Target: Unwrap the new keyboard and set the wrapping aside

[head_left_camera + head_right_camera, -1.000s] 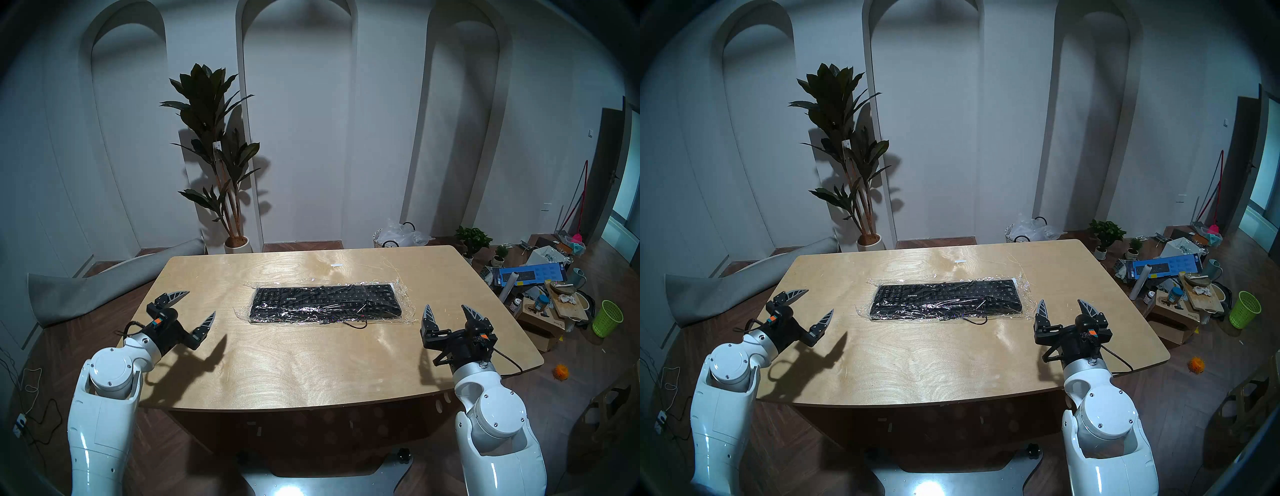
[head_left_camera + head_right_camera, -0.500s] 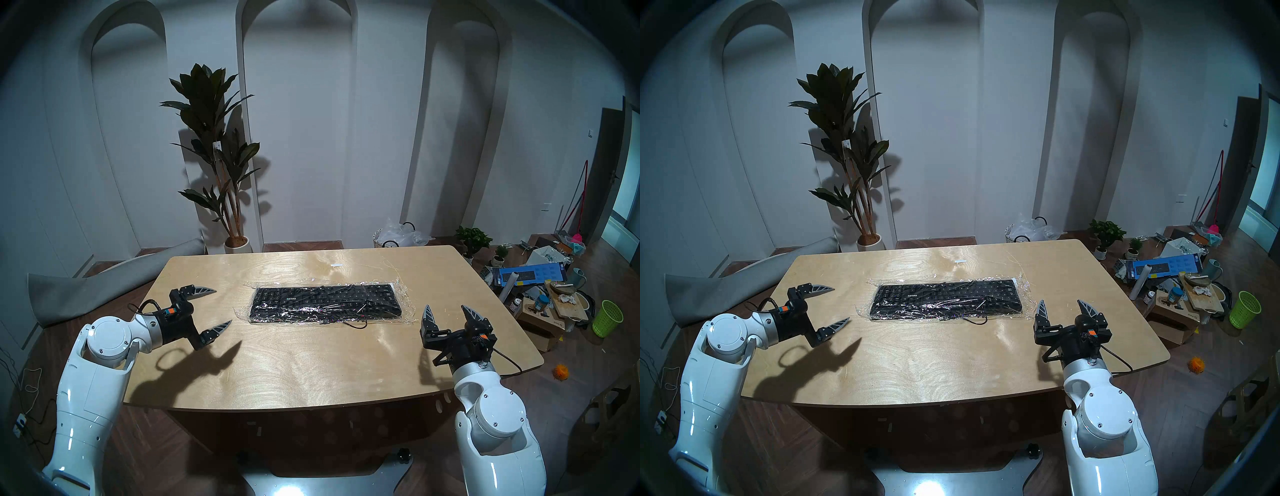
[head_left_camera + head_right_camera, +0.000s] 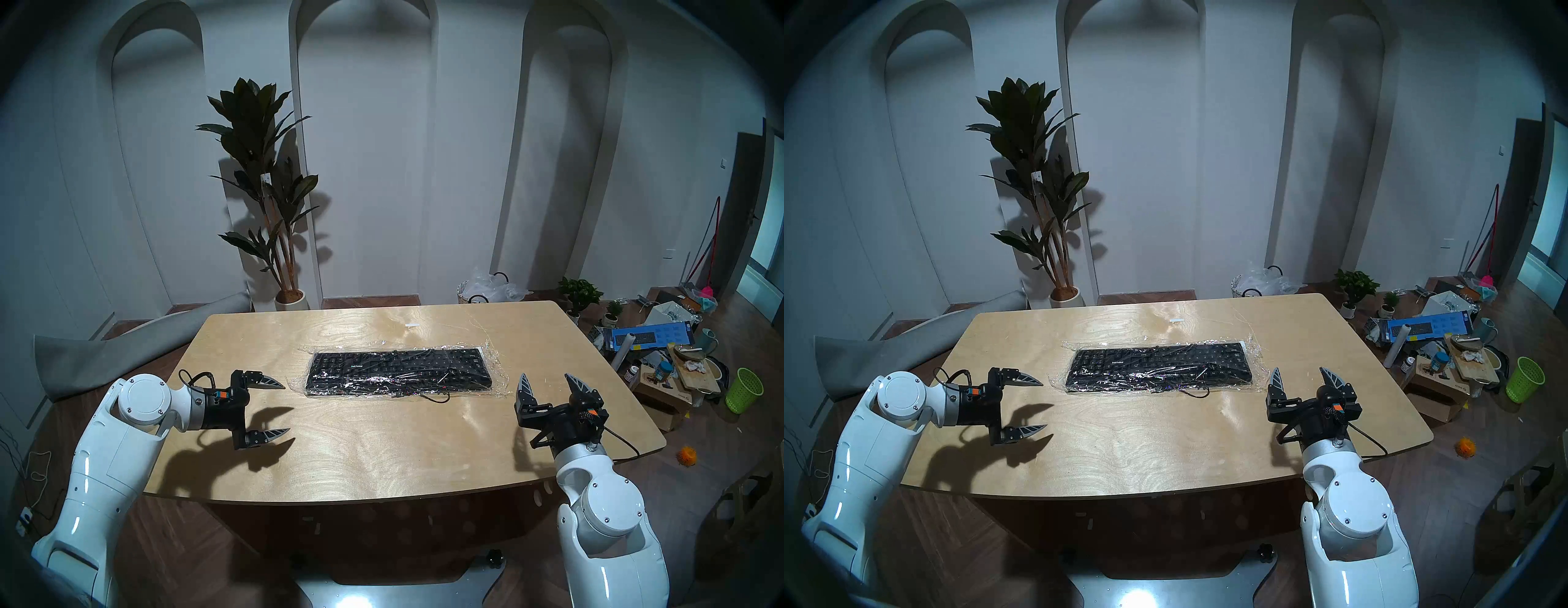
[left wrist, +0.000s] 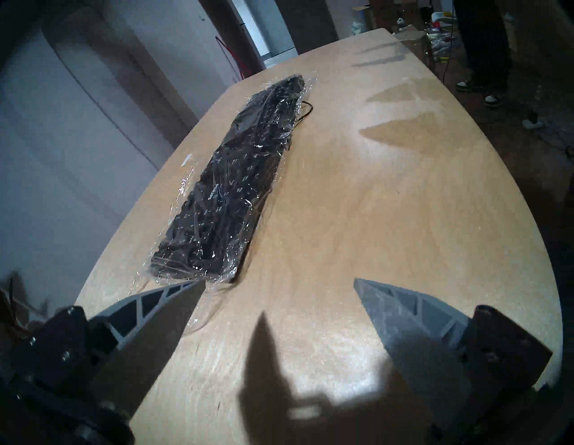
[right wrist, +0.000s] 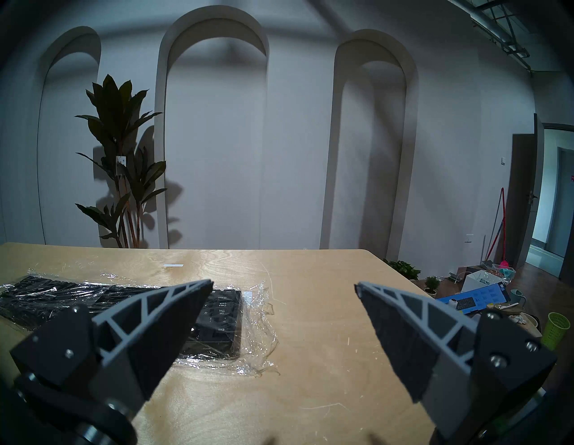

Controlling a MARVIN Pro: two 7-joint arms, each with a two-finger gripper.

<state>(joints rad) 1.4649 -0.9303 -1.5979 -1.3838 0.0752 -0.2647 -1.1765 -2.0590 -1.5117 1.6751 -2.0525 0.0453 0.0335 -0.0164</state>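
The black keyboard (image 3: 399, 372) lies mid-table, still covered by the clear crinkly wrapping (image 3: 494, 369), whose film sticks out past both ends. A thin black cable (image 3: 437, 398) loops out at its near edge. My left gripper (image 3: 286, 408) is open and empty, hovering just left of the keyboard's left end, pointing along it. My right gripper (image 3: 545, 378) is open and empty, just right of and nearer than the keyboard's right end. In the left wrist view the wrapped keyboard (image 4: 230, 199) runs away from the fingers. The right wrist view shows its right end (image 5: 223, 314) and loose film (image 5: 261, 335).
The wooden table (image 3: 382, 458) has a small white strip (image 3: 411, 325) behind the keyboard. A heap of clear plastic with black handles (image 3: 488, 288) sits behind the table. The blue keyboard box (image 3: 649, 335), clutter and a green bin (image 3: 743, 389) lie on the floor at right.
My left arm has swung inward and toward the keyboard, its open gripper turning to point at the keyboard's left end. The right arm, keyboard and wrapping have not moved.
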